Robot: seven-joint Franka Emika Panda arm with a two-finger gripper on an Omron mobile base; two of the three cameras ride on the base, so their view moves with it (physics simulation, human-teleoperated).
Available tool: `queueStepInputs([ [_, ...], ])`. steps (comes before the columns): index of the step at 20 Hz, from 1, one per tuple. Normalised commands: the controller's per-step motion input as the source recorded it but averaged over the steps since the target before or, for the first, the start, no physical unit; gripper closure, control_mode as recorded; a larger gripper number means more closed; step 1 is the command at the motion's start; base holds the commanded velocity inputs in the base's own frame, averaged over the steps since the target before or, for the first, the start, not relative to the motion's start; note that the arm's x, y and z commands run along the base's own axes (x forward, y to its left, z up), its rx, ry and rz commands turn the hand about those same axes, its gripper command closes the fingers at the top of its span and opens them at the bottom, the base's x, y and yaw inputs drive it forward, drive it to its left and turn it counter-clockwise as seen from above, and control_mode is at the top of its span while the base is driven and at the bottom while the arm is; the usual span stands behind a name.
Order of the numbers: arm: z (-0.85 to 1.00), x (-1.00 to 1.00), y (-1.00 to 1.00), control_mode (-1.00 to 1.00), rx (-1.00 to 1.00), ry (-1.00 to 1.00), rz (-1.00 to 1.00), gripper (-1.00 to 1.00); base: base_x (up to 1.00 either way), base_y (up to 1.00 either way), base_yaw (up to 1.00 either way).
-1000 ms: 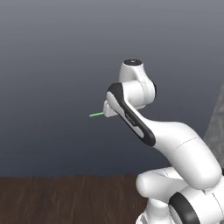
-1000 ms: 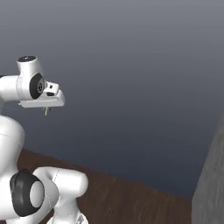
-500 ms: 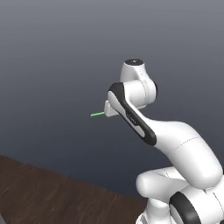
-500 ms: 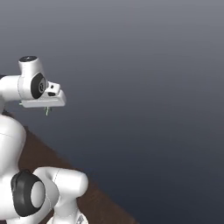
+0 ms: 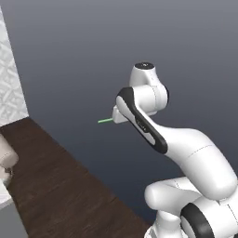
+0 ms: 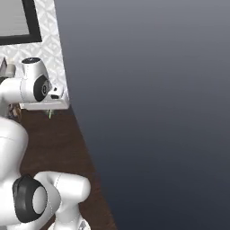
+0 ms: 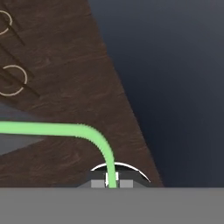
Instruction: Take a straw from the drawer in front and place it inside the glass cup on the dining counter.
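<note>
A: Looking down the hand view, what does the claw have?

B: Its two small dark tips are pinched together on the thin light-green drinking straw. The straw rises from between them, curves at its bent top, then runs off to the left edge of that view.

A: So the claw is clamped narrow on it?

B: Yes, closed right down on the straw, with nothing else between the fingertips.

A: Where does the straw sit in the left base view?

B: A short green length of the straw sticks out to the left from behind the white arm's forearm, up in the air against the plain dark grey wall. It touches nothing but the hand.

A: And underneath?

B: Dark brown wood-plank floor lies well below. In the hand view the same floor runs diagonally, with the dark wall to its right and two pale ring shapes at the upper left; I cannot tell what those are.

A: Anything in the right base view?

B: The arm's upper joints stand at the left, in front of a white patterned tile wall with a black-framed panel at the top left. A faint green sliver of the straw shows just under the hand, too small to read further
</note>
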Motion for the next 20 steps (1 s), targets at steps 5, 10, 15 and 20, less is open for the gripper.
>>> queueStepInputs([
  [5,0.0,0.0,0.0,1.0,0.0,0.0,0.0,1.0,1.0,-0.26,0.73],
  [10,0.0,0.0,0.0,1.0,0.0,0.0,0.0,1.0,1.0,-0.29,0.63],
  [15,0.0,0.0,0.0,1.0,0.0,0.0,0.0,1.0,0.91,-0.39,0.63],
  [20,0.0,0.0,0.0,1.0,0.0,0.0,0.0,1.0,0.58,-0.5,0.71],
])
